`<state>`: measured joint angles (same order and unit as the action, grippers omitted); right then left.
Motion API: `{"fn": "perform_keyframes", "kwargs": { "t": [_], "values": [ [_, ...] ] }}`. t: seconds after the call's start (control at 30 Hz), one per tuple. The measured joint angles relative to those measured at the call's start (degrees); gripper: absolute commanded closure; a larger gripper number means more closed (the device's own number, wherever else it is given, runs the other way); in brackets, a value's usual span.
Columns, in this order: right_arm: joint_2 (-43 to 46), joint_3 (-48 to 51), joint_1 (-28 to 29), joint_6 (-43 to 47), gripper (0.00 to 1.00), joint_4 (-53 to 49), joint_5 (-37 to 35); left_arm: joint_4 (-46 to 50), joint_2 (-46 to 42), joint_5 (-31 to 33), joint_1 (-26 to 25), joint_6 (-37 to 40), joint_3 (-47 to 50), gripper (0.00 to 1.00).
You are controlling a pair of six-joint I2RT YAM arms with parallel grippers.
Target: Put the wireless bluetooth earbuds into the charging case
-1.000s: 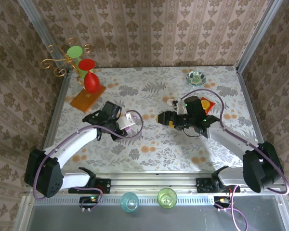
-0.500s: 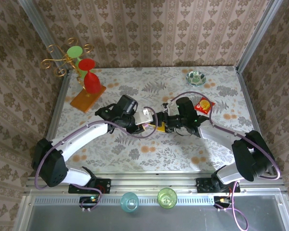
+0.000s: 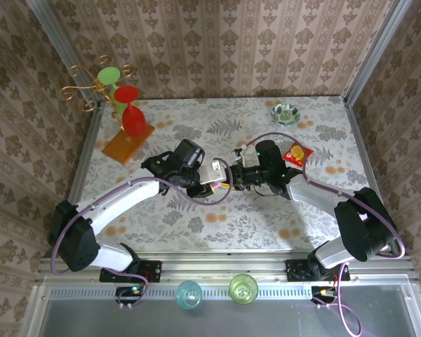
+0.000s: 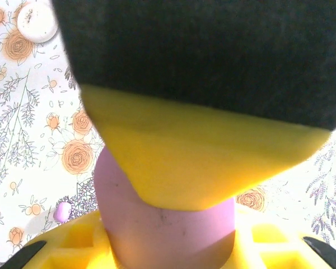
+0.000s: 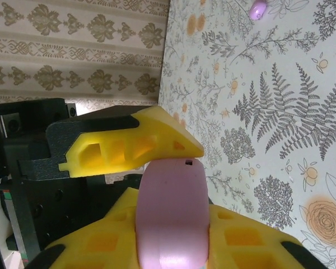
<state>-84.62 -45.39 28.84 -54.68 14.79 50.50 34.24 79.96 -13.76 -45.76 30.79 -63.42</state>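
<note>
The lilac, pebble-shaped charging case (image 4: 168, 221) (image 5: 171, 213) hangs above the table's middle, held from both sides. My left gripper (image 4: 167, 252) (image 3: 212, 175) is shut on it, its yellow fingers (image 4: 73, 246) flanking the case. Coming from the opposite side, my right gripper (image 5: 171, 238) (image 3: 231, 180) is shut on the same case between its own yellow fingers (image 5: 246, 241). One lilac earbud (image 4: 62, 212) (image 5: 258, 9) lies loose on the floral tablecloth. Whether the case's lid is open is hidden by the fingers.
A white round pebble-like case (image 4: 36, 19) (image 3: 238, 151) lies behind the grippers. A red-and-yellow packet (image 3: 297, 153) and a glass bowl (image 3: 285, 112) are at the back right. A red goblet on an orange tile (image 3: 130, 119) and a gold stand (image 3: 91, 84) are at the back left.
My left arm carried the case rightward to the table's middle. My right gripper moved left to meet it and closed on the case.
</note>
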Motion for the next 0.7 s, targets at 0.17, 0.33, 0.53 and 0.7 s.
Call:
{"fn": "perform_keyframes", "kwargs": {
  "t": [0.17,0.33,0.53,0.7],
  "values": [
    [0.24,0.17,-1.4,-2.93,0.88,2.95,2.1,-4.26,-4.11,-1.73,0.11,-2.78,2.25,0.33],
    [1.53,1.03,-4.44,-9.88,0.92,10.32,4.5,-13.79,-11.76,-7.02,2.64,-7.65,7.74,0.21],
    [1.53,1.11,-7.61,-25.31,0.99,25.97,7.61,-31.63,-15.93,-14.12,6.56,-16.96,15.45,0.12],
    [0.96,0.24,-7.85,-38.95,1.0,40.06,8.48,-49.13,-15.72,-17.59,8.35,-24.76,20.33,0.12]
  ]
}}
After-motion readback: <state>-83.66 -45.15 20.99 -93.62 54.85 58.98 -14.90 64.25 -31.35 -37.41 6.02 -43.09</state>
